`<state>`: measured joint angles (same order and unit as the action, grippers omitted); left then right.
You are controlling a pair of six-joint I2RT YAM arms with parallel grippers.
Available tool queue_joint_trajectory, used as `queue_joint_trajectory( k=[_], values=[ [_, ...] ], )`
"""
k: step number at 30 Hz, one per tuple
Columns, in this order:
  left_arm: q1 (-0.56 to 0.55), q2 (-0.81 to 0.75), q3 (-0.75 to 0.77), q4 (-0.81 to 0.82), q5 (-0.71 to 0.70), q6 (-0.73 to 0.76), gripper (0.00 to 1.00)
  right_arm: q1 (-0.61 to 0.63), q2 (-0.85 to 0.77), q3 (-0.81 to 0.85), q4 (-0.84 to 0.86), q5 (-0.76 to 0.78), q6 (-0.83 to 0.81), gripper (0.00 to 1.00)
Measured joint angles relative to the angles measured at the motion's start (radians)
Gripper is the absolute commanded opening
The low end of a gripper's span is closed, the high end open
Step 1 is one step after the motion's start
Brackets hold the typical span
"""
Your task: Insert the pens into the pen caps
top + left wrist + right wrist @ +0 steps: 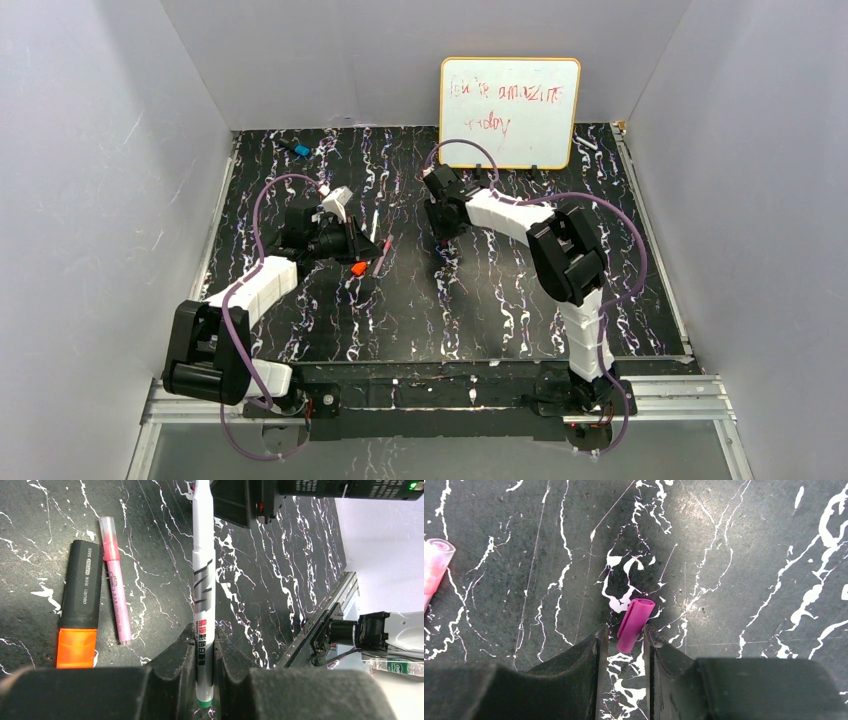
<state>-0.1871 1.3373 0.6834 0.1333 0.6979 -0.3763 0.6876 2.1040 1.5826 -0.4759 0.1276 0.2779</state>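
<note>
My left gripper [204, 635] is shut on a pale grey-white pen [203, 580] with black lettering and a green butt end; the pen points away toward the right arm. On the table left of it lie a black-bodied pen with an orange cap [80, 605] and a thin pink pen [114, 580]. My right gripper [622, 632] is open and low over the table. A magenta pen cap [635, 624] lies tilted with its near end between the fingertips, against the right finger. In the top view the grippers [360, 240] [443, 245] are mid-table. No black cap shows.
A whiteboard [510, 112] with red writing leans on the back wall. A small blue object [300, 150] lies at the back left. The pink pen's translucent end [434, 565] shows at the left edge of the right wrist view. Grey walls enclose the table.
</note>
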Motion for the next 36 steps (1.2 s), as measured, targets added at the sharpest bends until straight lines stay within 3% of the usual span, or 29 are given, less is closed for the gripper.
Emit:
queue_joint_trajectory(
  k=[14, 19, 24, 31, 36],
  values=[
    [0.000, -0.001, 0.000, 0.000, 0.029, -0.014, 0.00, -0.018, 0.018, -0.002, 0.042, 0.001, -0.005, 0.37],
    [0.000, -0.001, 0.000, 0.001, 0.031, -0.017, 0.00, -0.029, 0.023, 0.000, 0.059, 0.001, -0.005, 0.26],
    [0.000, -0.001, 0.000, 0.001, 0.035, -0.017, 0.00, -0.034, 0.025, 0.005, 0.064, -0.003, -0.005, 0.03],
    [0.000, -0.001, -0.009, 0.042, 0.051, -0.024, 0.00, -0.039, 0.025, 0.005, 0.069, -0.034, 0.003, 0.01],
    [-0.001, -0.001, -0.098, 0.225, 0.114, -0.129, 0.00, -0.039, -0.072, -0.114, 0.150, -0.058, 0.045, 0.01]
  ],
)
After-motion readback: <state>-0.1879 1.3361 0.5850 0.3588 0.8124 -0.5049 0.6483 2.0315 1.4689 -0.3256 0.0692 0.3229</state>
